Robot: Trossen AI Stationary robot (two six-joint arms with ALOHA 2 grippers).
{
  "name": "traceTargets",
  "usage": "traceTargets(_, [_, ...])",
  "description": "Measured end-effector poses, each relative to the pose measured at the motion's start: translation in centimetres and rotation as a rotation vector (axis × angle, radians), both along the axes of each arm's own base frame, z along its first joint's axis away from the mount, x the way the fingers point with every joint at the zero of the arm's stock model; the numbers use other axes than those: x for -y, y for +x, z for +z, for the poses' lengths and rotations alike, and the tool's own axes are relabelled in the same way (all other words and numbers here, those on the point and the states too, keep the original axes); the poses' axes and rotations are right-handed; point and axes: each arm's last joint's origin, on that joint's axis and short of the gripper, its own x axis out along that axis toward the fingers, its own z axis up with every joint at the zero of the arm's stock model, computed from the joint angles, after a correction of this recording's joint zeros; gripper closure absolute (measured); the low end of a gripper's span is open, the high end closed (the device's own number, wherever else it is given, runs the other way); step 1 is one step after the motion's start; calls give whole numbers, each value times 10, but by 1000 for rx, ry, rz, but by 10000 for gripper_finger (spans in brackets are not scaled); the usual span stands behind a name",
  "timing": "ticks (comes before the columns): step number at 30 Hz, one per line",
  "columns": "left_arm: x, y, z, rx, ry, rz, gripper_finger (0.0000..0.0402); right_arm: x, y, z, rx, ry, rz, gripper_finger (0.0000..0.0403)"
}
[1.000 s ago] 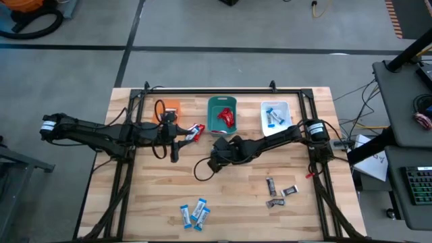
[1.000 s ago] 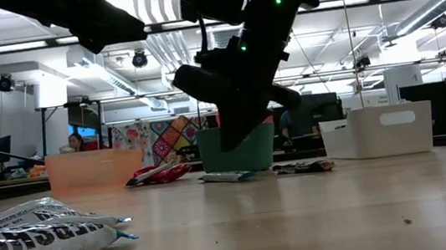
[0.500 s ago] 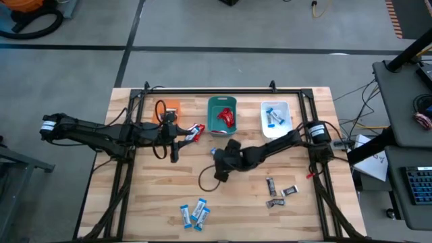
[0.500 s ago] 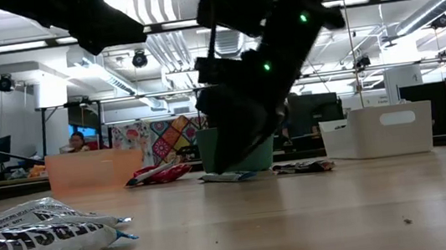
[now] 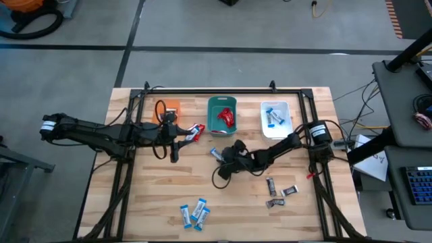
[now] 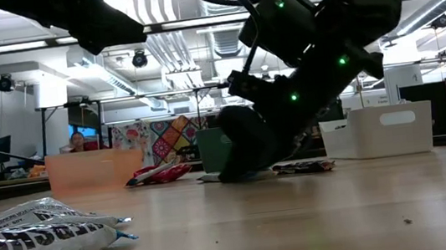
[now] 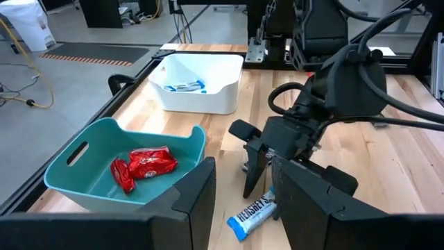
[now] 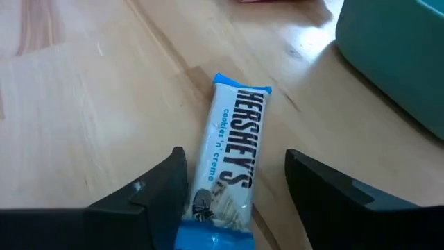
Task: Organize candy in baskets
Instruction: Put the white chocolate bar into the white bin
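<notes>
Right wrist view says it best: the right gripper (image 8: 232, 198) stands spread wide, a finger either side of a blue-and-white candy bar (image 8: 232, 156) lying flat on the surface (image 8: 69, 90) beside the teal basket (image 8: 395, 55), lined up to pinch it but not yet closed. From above, the white basket (image 5: 275, 120) already holds blue bars, so I'd guess that's its destination. The left gripper (image 5: 196, 131) waits by the orange basket (image 5: 171, 107), part open and empty.
</notes>
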Motion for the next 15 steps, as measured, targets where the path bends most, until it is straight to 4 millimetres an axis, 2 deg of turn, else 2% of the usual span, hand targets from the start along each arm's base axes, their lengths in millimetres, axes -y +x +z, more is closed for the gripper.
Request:
traceTargets(11, [0, 0, 0, 3, 3, -1, 276, -1, -1, -1, -6, 10, 49, 306])
traceTargets(15, [0, 0, 0, 4, 3, -1, 276, -1, 1, 1, 19, 10, 56, 319])
